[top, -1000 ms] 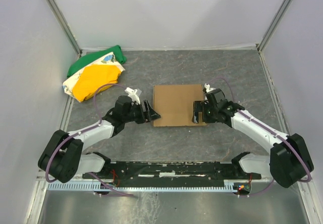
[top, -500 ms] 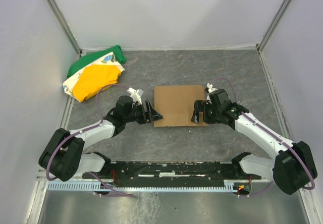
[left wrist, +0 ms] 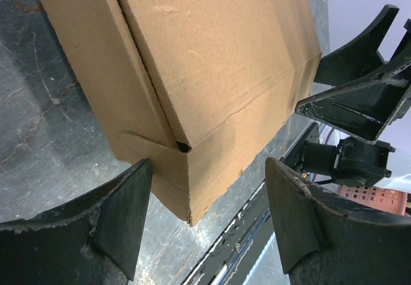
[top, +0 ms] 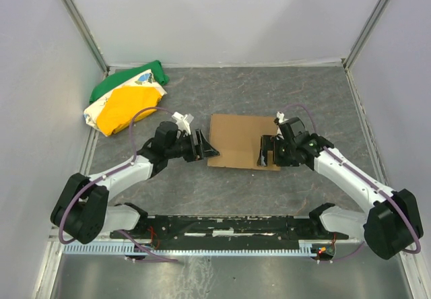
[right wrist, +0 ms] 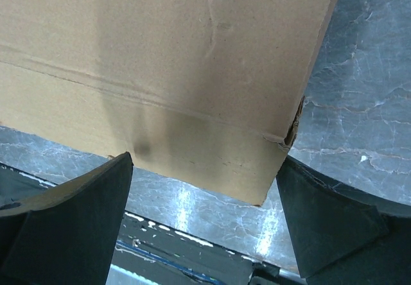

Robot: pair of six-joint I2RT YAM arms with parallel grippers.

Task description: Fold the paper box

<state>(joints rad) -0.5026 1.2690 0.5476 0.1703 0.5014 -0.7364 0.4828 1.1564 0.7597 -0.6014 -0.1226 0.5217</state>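
Note:
The paper box [top: 237, 139] lies flat on the grey table as a closed brown cardboard shape. My left gripper [top: 205, 148] is open at its left edge, near the front left corner. In the left wrist view the box [left wrist: 212, 67] has its corner between the spread fingers [left wrist: 125, 214], with no contact visible. My right gripper [top: 267, 152] is open over the front right corner. The right wrist view has the box [right wrist: 173, 67] and its front edge just ahead of the open gripper [right wrist: 204, 169], fingers apart on either side.
A green, yellow and white cloth bundle [top: 126, 100] lies at the back left by the wall. White walls enclose the table on three sides. A black rail [top: 222, 228] with the arm bases runs along the near edge.
The left gripper has moved a little right, closer to the box's left edge. The box has shifted slightly right. The right gripper stayed at its corner.

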